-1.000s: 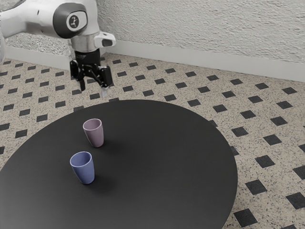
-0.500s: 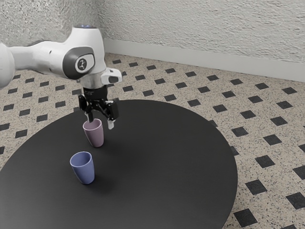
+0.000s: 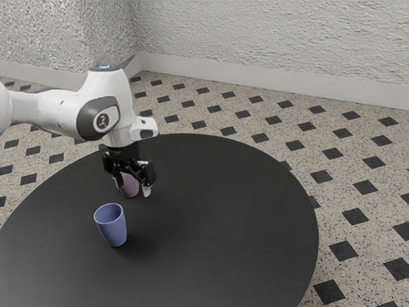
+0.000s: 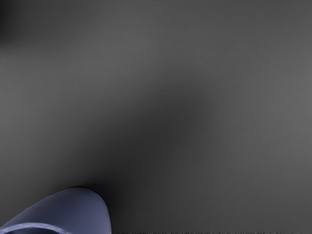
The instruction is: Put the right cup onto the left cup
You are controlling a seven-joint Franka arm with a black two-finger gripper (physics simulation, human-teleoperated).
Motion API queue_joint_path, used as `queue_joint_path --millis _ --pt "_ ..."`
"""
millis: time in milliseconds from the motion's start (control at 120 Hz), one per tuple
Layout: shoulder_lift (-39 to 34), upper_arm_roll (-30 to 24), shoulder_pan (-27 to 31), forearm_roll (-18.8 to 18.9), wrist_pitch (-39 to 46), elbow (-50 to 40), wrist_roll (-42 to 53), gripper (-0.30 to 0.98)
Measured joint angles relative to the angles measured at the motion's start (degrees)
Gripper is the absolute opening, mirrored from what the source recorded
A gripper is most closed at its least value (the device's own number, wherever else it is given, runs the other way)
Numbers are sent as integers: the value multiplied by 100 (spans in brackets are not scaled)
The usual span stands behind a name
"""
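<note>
My gripper (image 3: 133, 186) is low over the pink cup (image 3: 130, 187) in the exterior view, its fingers spread. The hand covers the cup's rim and upper part, and the lower body shows between the fingers. A gap is visible between the cup and the finger on the exterior view's right. The blue cup (image 3: 112, 225) stands upright and apart from the pink one, nearer the exterior camera. In the wrist view the blue cup (image 4: 78, 209) appears with part of its rim.
Both cups stand on a round black table (image 3: 217, 211). Its curved edge runs past the hand's far side, with a tiled floor (image 3: 332, 153) beyond and a pale textured wall (image 3: 275, 38) behind.
Over the last second my hand has come in over the table and down around the pink cup, hiding its top. Both cups have stayed where they were.
</note>
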Motion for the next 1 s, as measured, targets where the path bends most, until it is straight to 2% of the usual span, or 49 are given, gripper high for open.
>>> queue_joint_path --millis 683,1000 --pt "-228 -57 -73 -63 353 -584 -440 69" --pt "-226 -39 140 -44 374 -618 -527 69"
